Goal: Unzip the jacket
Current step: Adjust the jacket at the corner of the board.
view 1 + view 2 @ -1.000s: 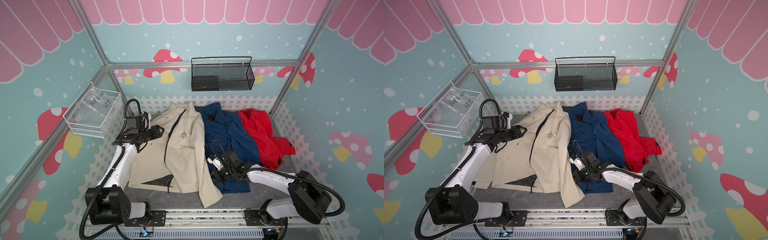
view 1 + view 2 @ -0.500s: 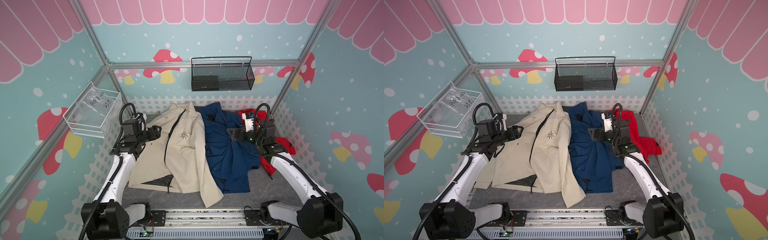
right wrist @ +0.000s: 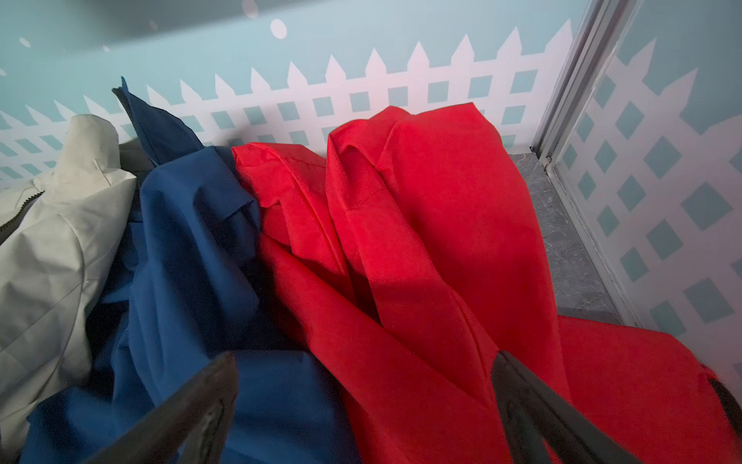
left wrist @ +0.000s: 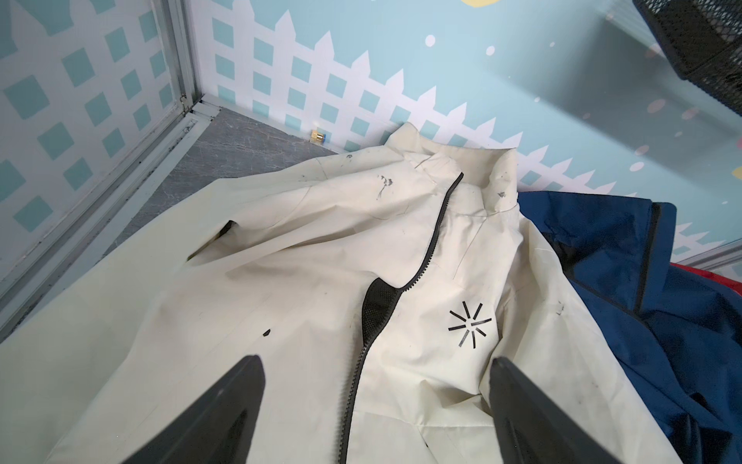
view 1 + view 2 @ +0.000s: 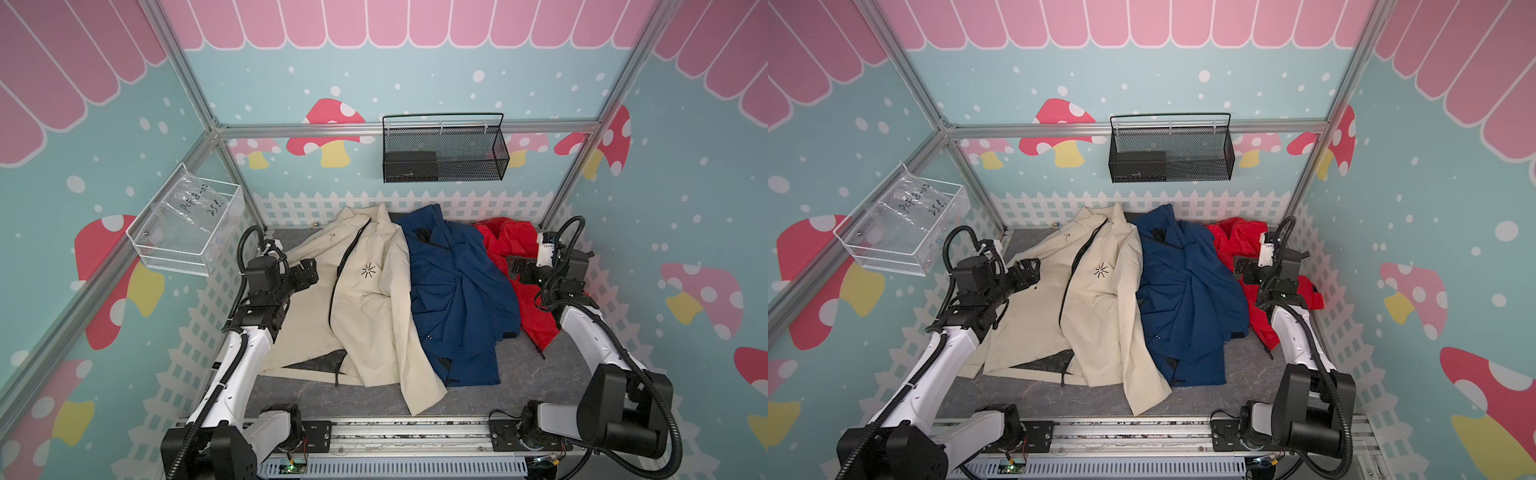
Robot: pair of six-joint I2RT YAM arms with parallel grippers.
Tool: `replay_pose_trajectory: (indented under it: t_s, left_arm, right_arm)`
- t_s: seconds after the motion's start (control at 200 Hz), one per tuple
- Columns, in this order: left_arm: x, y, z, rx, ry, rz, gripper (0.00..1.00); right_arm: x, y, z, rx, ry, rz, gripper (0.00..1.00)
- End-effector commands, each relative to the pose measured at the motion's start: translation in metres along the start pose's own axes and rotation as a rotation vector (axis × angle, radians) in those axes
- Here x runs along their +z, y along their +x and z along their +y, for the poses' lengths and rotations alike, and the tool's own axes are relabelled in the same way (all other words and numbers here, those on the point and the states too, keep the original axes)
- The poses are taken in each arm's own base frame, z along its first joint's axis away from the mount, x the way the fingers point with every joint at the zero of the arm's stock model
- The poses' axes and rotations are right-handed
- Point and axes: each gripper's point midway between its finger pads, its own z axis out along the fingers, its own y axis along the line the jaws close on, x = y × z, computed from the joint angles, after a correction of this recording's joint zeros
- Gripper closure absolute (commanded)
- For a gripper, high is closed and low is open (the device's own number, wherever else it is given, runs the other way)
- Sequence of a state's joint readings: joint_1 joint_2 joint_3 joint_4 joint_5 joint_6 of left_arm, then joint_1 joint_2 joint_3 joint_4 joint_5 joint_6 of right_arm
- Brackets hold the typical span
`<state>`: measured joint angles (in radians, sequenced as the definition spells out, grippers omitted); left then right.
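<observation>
Looks basically done to me — the beige jacket (image 5: 365, 299), just left of the blue jacket (image 5: 457, 291), lies with its zipper (image 4: 433, 237) seemingly parted, while left gripper (image 4: 373, 361) and right gripper (image 3: 365, 357) both hang wide, empty.

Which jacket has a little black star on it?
The cream jacket: its black starburst mark sits beside the zipper. The blue jacket and red jacket show none.

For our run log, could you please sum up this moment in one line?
left gripper: open, empty, over cream fabric jacket | right gripper: open, empty, over red fabric jacket | navy blue jacket: lying between those two
</observation>
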<state>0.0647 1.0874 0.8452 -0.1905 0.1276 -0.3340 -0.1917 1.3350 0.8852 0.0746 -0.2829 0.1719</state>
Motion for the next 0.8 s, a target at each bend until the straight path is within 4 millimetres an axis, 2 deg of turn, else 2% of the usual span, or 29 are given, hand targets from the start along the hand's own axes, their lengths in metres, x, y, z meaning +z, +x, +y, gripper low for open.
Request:
replay_pose_trajectory:
  t_s: [0.0, 0.16, 0.27, 0.33, 0.44, 0.47, 0.51, 0.565, 0.636, 0.651, 0.686, 0.706, 0.736, 0.796]
  left_arm:
    - [-0.009, -0.012, -0.007, 0.002, 0.015, -0.039, 0.10]
    - [-0.008, -0.014, -0.013, 0.006, 0.043, -0.028, 0.10]
    - [-0.005, -0.011, -0.011, 0.005, 0.042, -0.019, 0.10]
    - [-0.002, -0.008, -0.011, -0.002, 0.044, -0.015, 0.10]
    - [0.001, -0.007, -0.014, -0.006, 0.059, -0.001, 0.10]
    - [0.002, -0.007, -0.014, -0.006, 0.060, 0.003, 0.10]
    - [0.002, -0.007, -0.013, -0.005, 0.058, 0.001, 0.10]
    - [0.004, -0.008, -0.013, -0.003, 0.057, -0.002, 0.10]
    - [0.006, -0.007, -0.013, -0.004, 0.061, 0.002, 0.10]
    - [0.007, -0.007, -0.013, -0.005, 0.061, 0.004, 0.10]
    - [0.008, -0.007, -0.014, -0.005, 0.064, 0.008, 0.11]
    - [0.009, -0.007, -0.014, -0.006, 0.065, 0.011, 0.11]
    - [0.009, -0.007, -0.014, -0.006, 0.066, 0.012, 0.11]
    - [0.009, -0.007, -0.014, -0.006, 0.063, 0.018, 0.11]
  right_arm:
    - [0.010, -0.013, -0.008, -0.072, 0.026, 0.002, 0.00]
    - [0.052, -0.001, -0.022, -0.093, 0.021, 0.101, 0.00]
    - [0.080, 0.017, -0.029, -0.111, 0.005, 0.177, 0.00]
    - [0.095, 0.028, -0.025, -0.115, -0.045, 0.204, 0.00]
    - [0.119, 0.051, -0.006, -0.121, -0.214, 0.274, 0.00]
    - [0.130, 0.068, -0.006, -0.109, -0.242, 0.324, 0.00]
    - [0.140, 0.074, -0.009, -0.097, -0.247, 0.359, 0.03]
    - [0.153, 0.080, -0.014, -0.072, -0.236, 0.383, 0.12]
    - [0.165, 0.072, -0.015, -0.046, -0.251, 0.361, 0.33]
    - [0.168, 0.068, -0.015, -0.040, -0.252, 0.350, 0.42]
    - [0.174, 0.058, -0.017, -0.027, -0.247, 0.328, 0.70]
    - [0.177, 0.050, -0.019, -0.023, -0.235, 0.313, 0.81]
    - [0.182, 0.037, -0.024, -0.017, -0.211, 0.289, 0.90]
    - [0.188, 0.005, -0.039, -0.001, -0.119, 0.235, 0.98]
